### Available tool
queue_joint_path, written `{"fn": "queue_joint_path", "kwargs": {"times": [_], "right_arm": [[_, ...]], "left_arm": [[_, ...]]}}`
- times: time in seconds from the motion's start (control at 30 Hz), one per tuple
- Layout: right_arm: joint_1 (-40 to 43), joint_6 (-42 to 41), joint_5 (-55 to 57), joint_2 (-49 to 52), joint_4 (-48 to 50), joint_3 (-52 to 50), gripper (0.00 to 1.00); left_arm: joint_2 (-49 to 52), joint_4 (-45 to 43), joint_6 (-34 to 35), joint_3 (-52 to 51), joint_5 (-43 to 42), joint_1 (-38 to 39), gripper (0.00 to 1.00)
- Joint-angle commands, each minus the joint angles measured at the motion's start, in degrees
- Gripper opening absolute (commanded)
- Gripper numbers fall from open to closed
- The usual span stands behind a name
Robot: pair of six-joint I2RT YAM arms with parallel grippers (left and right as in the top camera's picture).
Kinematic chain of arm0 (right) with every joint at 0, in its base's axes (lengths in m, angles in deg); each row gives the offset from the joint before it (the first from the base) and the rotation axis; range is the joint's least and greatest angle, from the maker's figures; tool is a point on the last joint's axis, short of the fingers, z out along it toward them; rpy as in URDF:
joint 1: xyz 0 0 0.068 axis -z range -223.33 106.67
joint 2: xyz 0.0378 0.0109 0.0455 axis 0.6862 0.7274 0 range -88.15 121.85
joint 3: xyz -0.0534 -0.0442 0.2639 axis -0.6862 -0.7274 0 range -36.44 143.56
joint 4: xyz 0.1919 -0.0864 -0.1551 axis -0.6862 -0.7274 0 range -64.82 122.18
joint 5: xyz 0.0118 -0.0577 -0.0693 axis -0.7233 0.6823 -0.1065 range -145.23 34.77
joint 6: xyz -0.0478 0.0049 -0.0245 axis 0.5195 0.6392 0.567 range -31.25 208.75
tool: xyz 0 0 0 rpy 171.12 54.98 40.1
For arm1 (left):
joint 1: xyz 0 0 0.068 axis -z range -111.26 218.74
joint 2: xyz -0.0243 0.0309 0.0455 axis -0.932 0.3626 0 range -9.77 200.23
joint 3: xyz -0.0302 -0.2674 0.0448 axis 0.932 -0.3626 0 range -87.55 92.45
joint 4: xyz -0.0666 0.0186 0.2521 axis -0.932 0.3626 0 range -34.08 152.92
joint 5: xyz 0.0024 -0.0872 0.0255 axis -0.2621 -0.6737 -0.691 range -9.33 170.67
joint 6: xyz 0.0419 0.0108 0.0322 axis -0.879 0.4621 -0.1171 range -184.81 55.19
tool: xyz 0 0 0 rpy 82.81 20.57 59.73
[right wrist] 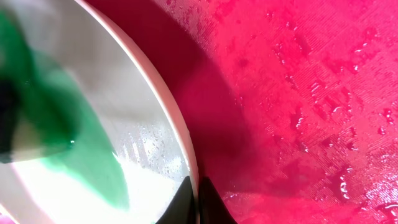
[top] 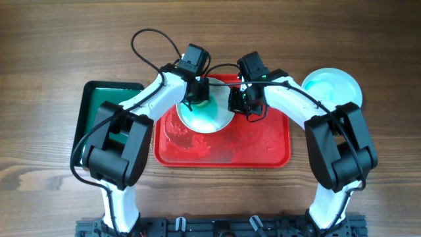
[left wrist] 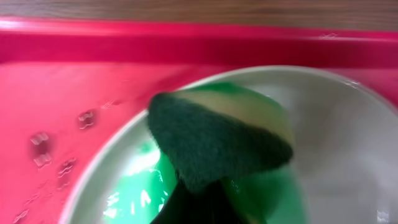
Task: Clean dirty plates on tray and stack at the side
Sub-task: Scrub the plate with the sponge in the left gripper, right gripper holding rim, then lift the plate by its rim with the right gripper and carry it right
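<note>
A white plate (top: 205,115) with teal-green smears lies nearly flat in the back of the wet red tray (top: 263,148). My right gripper (top: 235,100) is shut on the plate's right rim (right wrist: 177,134), one finger on each side of the rim (right wrist: 194,200). My left gripper (top: 196,92) is shut on a sponge with a dark green scouring side (left wrist: 217,140) and presses it against the plate's face (left wrist: 348,143). Another plate (top: 332,87) with teal marks lies on the table right of the tray. A third plate is not in view.
A smaller dark green tray (top: 108,102) with a black rim lies left of the red tray, partly under my left arm. Water drops and foam cover the red tray's floor (right wrist: 311,99). Cables loop behind the arms.
</note>
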Motion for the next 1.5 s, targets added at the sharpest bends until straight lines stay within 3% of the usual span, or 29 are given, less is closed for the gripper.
{"fn": "queue_joint_path", "kwargs": {"times": [0.0,0.07,0.2,0.33,0.4,0.63,0.77,0.83,0.9,1.1,1.23,1.47], "right_arm": [[-0.15,0.02,-0.90,1.09,-0.11,-0.22,0.04],[-0.15,0.04,-0.90,1.09,-0.11,-0.22,0.04],[-0.15,0.00,-0.90,1.09,-0.09,-0.22,0.04],[-0.15,0.00,-0.90,1.09,-0.07,-0.22,0.04],[-0.15,0.02,-0.90,1.09,-0.09,-0.22,0.04],[-0.15,0.02,-0.90,1.09,-0.09,-0.22,0.05],[-0.13,0.26,-0.90,1.09,-0.09,-0.22,0.04],[-0.13,0.26,-0.90,1.09,-0.09,-0.22,0.04],[-0.13,0.26,-0.90,1.09,-0.09,-0.22,0.04],[-0.13,0.48,-0.90,1.07,-0.11,-0.20,0.04],[-0.09,3.67,-0.85,-0.85,-0.52,-0.20,0.04],[-0.44,4.98,21.75,-13.53,-8.96,-0.20,0.04]], "left_arm": [[1.97,8.79,4.00,-1.53,8.37,-1.46,0.04],[1.97,12.79,2.32,-1.53,3.52,-1.46,0.04],[1.97,21.07,-7.32,-1.53,-11.67,-1.46,0.04],[1.97,19.54,-17.27,-1.49,-25.53,-1.46,0.04],[1.97,16.17,-18.03,-1.49,-28.83,-1.46,0.04],[1.97,2.43,-16.17,-1.49,-27.28,-2.12,0.07],[1.97,-0.85,-6.62,-1.09,-12.79,-4.04,0.04],[1.95,1.09,-3.50,0.42,-4.63,-5.84,0.04],[1.79,5.62,-3.61,3.80,-1.81,-7.48,0.04],[-0.48,17.42,-3.63,17.29,-1.88,-11.32,0.04],[-2.78,21.75,-3.63,20.65,-1.90,-11.76,0.04],[-3.04,25.27,-3.54,19.43,-4.46,-11.76,0.04]]}}
